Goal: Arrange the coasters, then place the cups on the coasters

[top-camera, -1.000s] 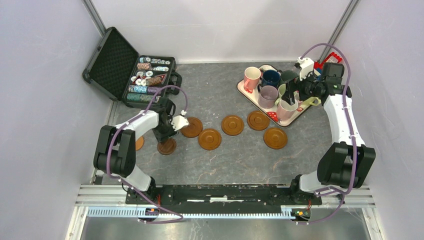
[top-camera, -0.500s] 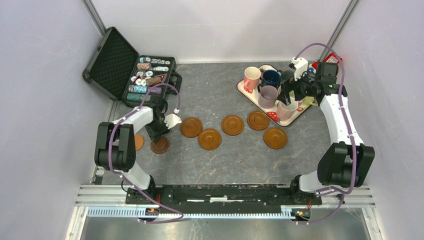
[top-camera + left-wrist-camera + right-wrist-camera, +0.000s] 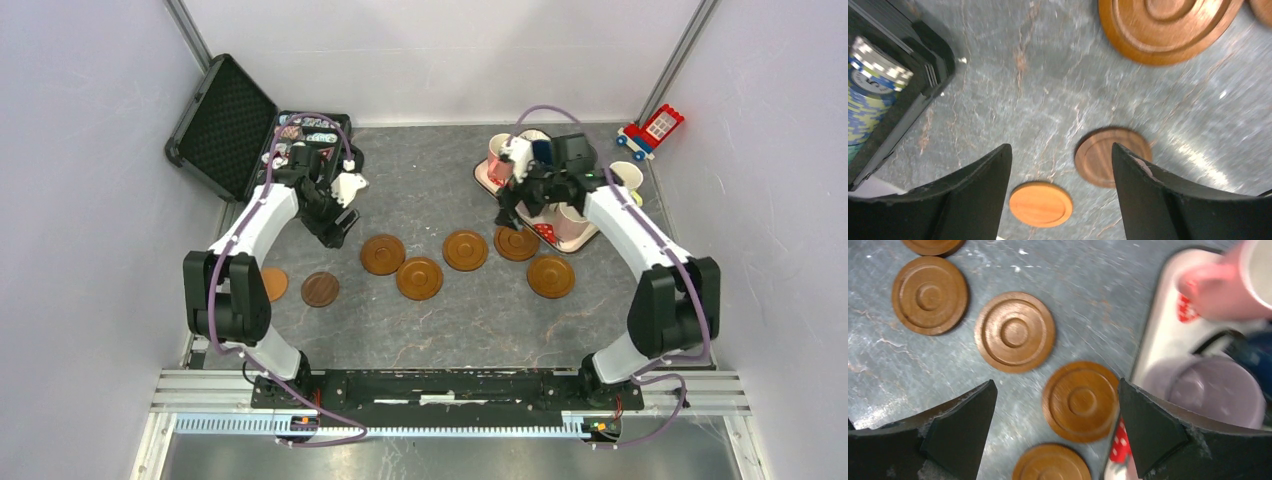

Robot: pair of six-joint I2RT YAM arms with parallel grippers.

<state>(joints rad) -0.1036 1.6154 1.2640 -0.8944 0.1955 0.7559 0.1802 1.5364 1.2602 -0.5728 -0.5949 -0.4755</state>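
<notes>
Five brown ringed coasters lie in a loose row, from one [image 3: 383, 254] on the left to one [image 3: 551, 276] on the right. A darker coaster [image 3: 320, 289] [image 3: 1110, 155] and a plain orange one [image 3: 272, 284] [image 3: 1040, 204] lie further left. My left gripper [image 3: 335, 215] [image 3: 1060, 150] hangs open and empty above the bare table, behind those two. My right gripper [image 3: 510, 210] [image 3: 1058, 385] is open above a coaster [image 3: 1082, 400] beside the tray [image 3: 1158, 340]. On the tray stand the cups, with pink [image 3: 1228, 285], mauve [image 3: 1215, 390] and cream [image 3: 575, 222] showing; the arm hides others.
An open black case of poker chips [image 3: 300, 150] [image 3: 873, 90] sits at the back left, close behind my left gripper. A red and blue toy block [image 3: 650, 128] lies at the back right. A pale green cup [image 3: 628, 176] stands beside the tray's right end. Walls enclose three sides.
My left gripper opened, left the dark coaster on the table and drew back toward the case. My right arm swung left from the tray's right side to its left edge.
</notes>
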